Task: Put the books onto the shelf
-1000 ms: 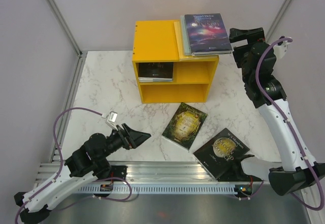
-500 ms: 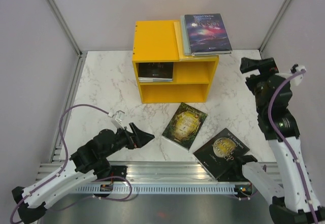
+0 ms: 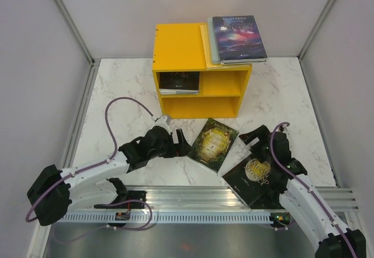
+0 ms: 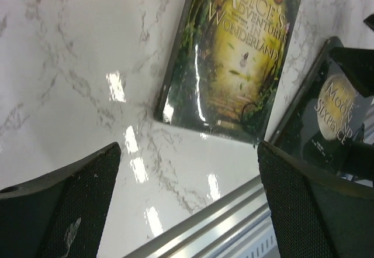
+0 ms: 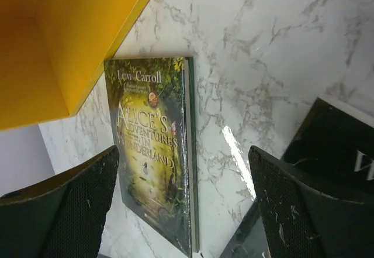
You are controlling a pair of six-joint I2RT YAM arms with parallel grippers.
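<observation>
The yellow shelf (image 3: 175,47) stands at the back of the table, with a stack of books (image 3: 238,38) on its top and one book (image 3: 180,82) lying in its upper compartment. Two more books lie flat in front: the green-gold "Alice's Adventures in Wonderland" (image 3: 213,144) (image 4: 234,59) (image 5: 152,147) and the dark "The Moon and Sixpence" (image 3: 252,176) (image 4: 333,123) (image 5: 339,147). My left gripper (image 3: 180,143) (image 4: 190,205) is open just left of the Alice book. My right gripper (image 3: 252,138) (image 5: 184,205) is open, low between the two books. Neither holds anything.
The metal rail (image 3: 193,196) (image 4: 234,229) runs along the near edge, in front of the left gripper. The shelf's corner (image 5: 64,41) shows in the right wrist view. Grey walls enclose the marble table (image 3: 123,94) on three sides.
The right arm swung down from beside the shelf to the table between the two loose books. The left arm reached right, up to the Alice book's left edge.
</observation>
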